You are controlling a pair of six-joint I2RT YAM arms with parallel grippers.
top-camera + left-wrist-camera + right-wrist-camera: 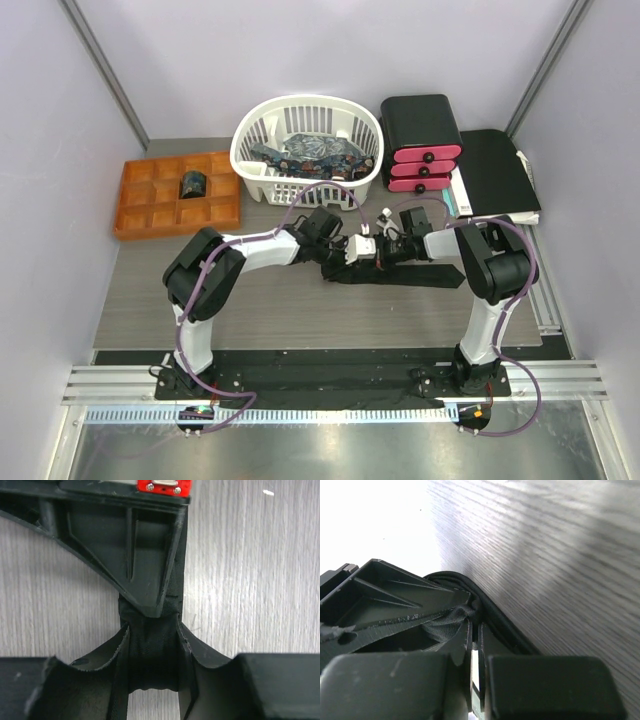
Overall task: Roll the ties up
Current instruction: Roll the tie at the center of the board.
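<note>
Black tie (425, 273): flat across the middle of the tabletop (150, 310), its left end bunched up.
Left jaws: clamped on that bunched end (fabric squeezed into a dark fold between them).
Right jaws: pinched tight on the same tie, facing the left ones.
Patterned ties (310, 152): heaped in the white basket (250, 130) at the far edge.
Rolled tie (192, 184): in the orange tray (135, 215), far-left corner.

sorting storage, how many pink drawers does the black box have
3 pink drawers, stacked on the front of the black box right of the white basket: top, middle, bottom. None seems hidden.
</note>
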